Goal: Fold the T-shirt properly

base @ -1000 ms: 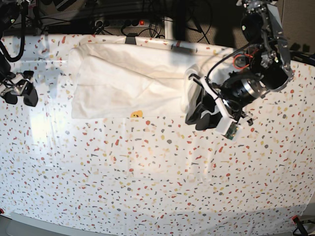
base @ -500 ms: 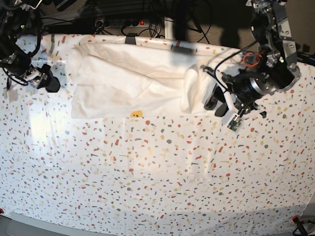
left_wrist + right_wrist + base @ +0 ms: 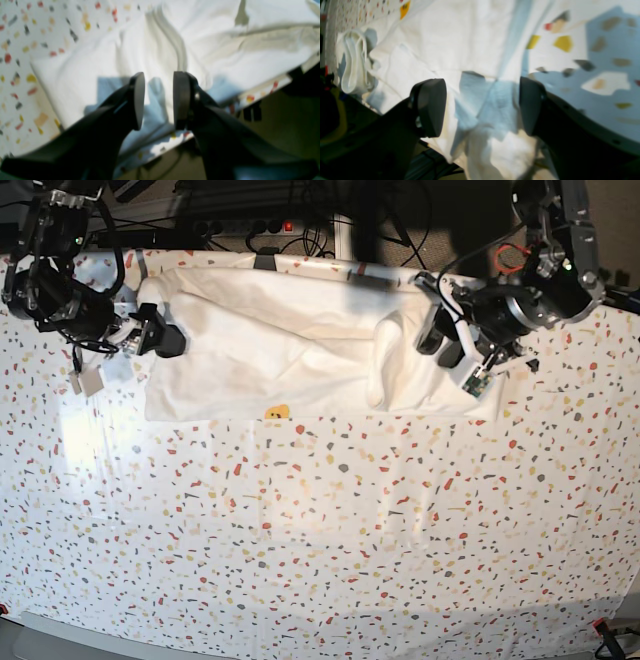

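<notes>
Two arms are seen at the far edge of the table, one at each end of the T-shirt point(image 3: 290, 350). The T-shirt is laid partly folded across the back of the speckled tablecloth point(image 3: 320, 530), w/ a rumpled bunch of fabric at its right end in the base view and a small yellow bit of print showing at its near edge.

Left gripper point(image 3: 440, 345) is positioned over that bunched end, approx. at the table's back edge. In the left wrist view its jaws are seen parted by a narrow gap, w/ white cloth visible between the fingers point(image 3: 137, 100) but not pinched; nothing is held.

Right gripper point(image 3: 160, 330) is placed at the opposite end, just beside the shirt's upper corner. In the right wrist view its jaws are spread wide, w/ shirt fabric and tablecloth seen through the gap; no cloth is gripped. A stacked, folded hem is seen far left in that view. Both wrist views are blurred.
</notes>
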Tool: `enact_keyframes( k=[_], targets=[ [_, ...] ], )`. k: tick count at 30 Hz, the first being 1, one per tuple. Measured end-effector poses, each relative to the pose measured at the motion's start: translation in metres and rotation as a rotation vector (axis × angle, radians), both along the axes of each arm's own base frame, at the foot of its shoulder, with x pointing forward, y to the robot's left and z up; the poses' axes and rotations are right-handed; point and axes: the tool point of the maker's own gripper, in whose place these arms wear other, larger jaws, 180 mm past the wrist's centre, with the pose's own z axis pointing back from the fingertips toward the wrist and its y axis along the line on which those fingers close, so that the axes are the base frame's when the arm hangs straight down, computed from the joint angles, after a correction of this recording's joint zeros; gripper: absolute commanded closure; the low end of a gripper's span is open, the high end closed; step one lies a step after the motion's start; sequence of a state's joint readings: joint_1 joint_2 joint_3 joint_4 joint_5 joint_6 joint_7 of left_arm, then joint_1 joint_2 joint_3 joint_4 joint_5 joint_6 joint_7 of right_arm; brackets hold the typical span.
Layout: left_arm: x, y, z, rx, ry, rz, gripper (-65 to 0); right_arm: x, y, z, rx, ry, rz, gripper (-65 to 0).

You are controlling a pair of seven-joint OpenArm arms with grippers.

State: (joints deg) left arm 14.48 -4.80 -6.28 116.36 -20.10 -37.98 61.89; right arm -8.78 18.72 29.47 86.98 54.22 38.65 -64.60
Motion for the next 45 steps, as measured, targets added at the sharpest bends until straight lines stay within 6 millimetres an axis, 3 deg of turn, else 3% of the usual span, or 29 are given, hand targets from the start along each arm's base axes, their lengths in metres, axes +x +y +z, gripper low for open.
enact_keyframes(
  k=[4, 11, 14, 17, 18, 27, 34, 41, 45],
  targets=[
    [0.003, 0.006, -0.002, 0.041, -0.026, 0.015, -18.9, 0.006, 0.017, 0.013, 0.104, -0.046, 0.013, -36.4],
    [0.007, 0.014, -0.003, 0.066, -0.031, 0.055, -18.9, 0.007, 0.018, 0.015, 0.119, -0.054, 0.013, -33.9],
    [0.005, 0.013, -0.005, 0.063, -0.026, 0.055, -18.9, 0.006, 0.018, 0.015, 0.119, -0.053, 0.013, -19.8],
    [-0.002, 0.011, -0.010, 0.038, -0.020, 0.060, -18.9, 0.007, 0.018, 0.015, 0.119, -0.053, 0.013, -1.2],
    [-0.005, 0.010, -0.014, 0.029, -0.009, 0.061, -18.9, 0.006, 0.018, 0.015, 0.118, -0.052, 0.014, 0.0],
    [-0.014, 0.006, -0.053, -0.062, 0.072, 0.095, -18.9, 0.007, 0.018, 0.015, 0.119, -0.054, 0.013, 0.0],
    [-0.006, 0.002, -0.054, -0.074, 0.065, 0.086, -14.9, 0.007, 0.005, 0.020, 0.080, -0.054, 0.021, 0.0],
    [-0.021, -0.051, -0.054, -0.089, 0.069, -0.076, -14.9, 0.011, -0.016, 0.032, 0.028, -0.068, 0.037, 0.0],
    [-0.024, -0.067, -0.056, -0.074, 0.067, -0.087, -14.9, 0.011, -0.021, 0.033, 0.014, -0.067, 0.040, 0.0]
  ],
)
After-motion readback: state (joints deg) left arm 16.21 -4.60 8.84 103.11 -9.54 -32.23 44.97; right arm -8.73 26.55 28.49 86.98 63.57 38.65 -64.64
